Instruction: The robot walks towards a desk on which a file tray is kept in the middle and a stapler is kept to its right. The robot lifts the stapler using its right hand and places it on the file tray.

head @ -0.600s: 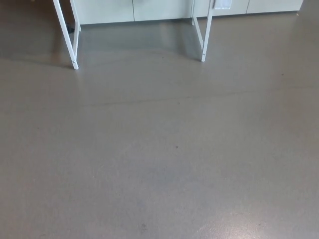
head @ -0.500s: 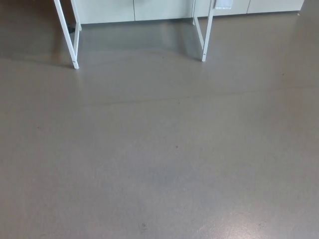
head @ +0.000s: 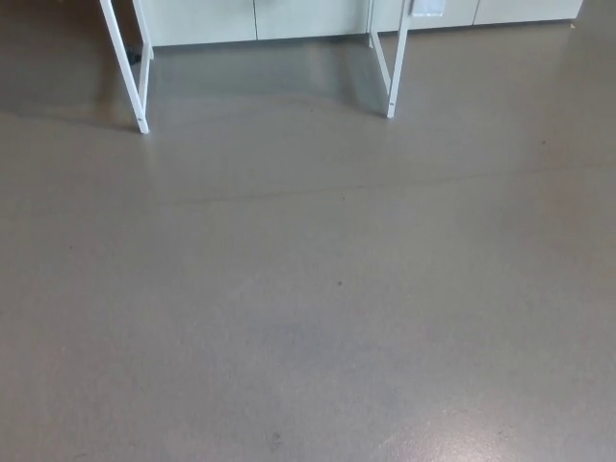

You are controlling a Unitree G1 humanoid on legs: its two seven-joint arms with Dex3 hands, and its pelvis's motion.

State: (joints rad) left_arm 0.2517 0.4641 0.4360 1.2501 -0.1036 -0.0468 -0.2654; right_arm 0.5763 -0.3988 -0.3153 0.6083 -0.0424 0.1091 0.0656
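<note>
Only the white legs of the desk show in the head view, one pair at the upper left (head: 126, 67) and one pair at the upper middle (head: 393, 63). The desk top, the file tray and the stapler lie above the picture's edge and are hidden. Neither of my hands shows.
Grey floor (head: 318, 289) fills most of the picture, with a thin seam line (head: 289, 192) running across it. Pale cabinet fronts (head: 308, 17) stand along the wall behind the desk legs.
The whole picture has shifted very slightly to the left, so the camera moved a little; nothing in the scene itself has moved.
</note>
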